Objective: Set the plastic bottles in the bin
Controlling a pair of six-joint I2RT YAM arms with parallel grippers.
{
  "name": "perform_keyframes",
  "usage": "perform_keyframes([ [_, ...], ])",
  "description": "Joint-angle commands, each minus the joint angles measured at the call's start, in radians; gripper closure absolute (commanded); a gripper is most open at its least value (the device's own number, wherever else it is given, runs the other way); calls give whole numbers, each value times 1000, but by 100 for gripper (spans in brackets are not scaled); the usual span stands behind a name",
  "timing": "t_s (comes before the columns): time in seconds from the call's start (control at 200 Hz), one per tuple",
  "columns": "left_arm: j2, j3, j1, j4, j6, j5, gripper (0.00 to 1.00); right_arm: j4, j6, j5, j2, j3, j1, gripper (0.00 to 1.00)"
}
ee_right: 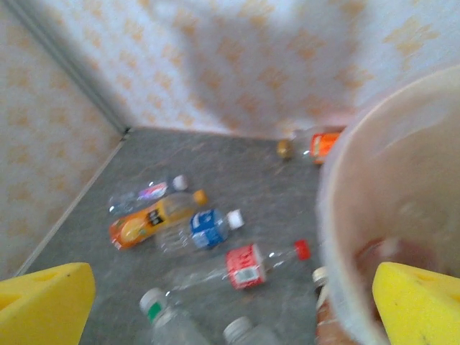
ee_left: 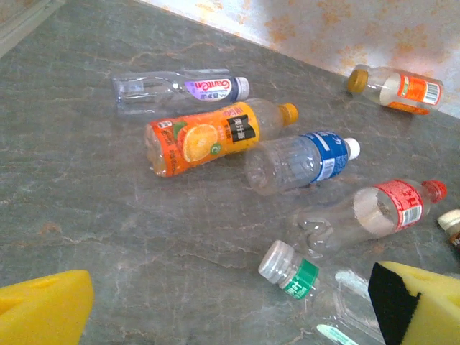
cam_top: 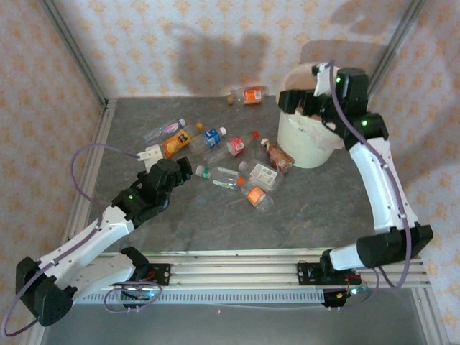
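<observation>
Fingers (ee_left: 43,309) of the left gripper (ee_left: 230,316) stand wide apart, empty, green-labelled bottle (ee_left: 298,278) at 2 o'clock between them; right gripper (ee_right: 230,309) equally spread, bin (ee_right: 338,208) at 2 o'clock.

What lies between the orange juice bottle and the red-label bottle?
The blue-label bottle lies between the orange juice bottle and the red-label bottle: left wrist view.

Clear plastic bottles (cam_top: 175,144) lie scattered on their sides left of the upright cream-white bin (cam_top: 305,144).
</observation>
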Motion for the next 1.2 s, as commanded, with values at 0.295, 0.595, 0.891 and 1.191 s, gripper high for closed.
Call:
perform_keyframes([
  [0.295,12,-29,41,27,-97,11,0,52,20,131,-135,-417,351,1],
  [0.595,-2,-58,47,41,-117,1,0,224,233,392,-133,-690,569,1],
  [0.891,-17,-80,56,36,-133,-9,0,148,275,500,4,-709,668,5],
  [1.191,-17,-91,60,30,-140,-3,0,216,213,611,100,-706,676,5],
])
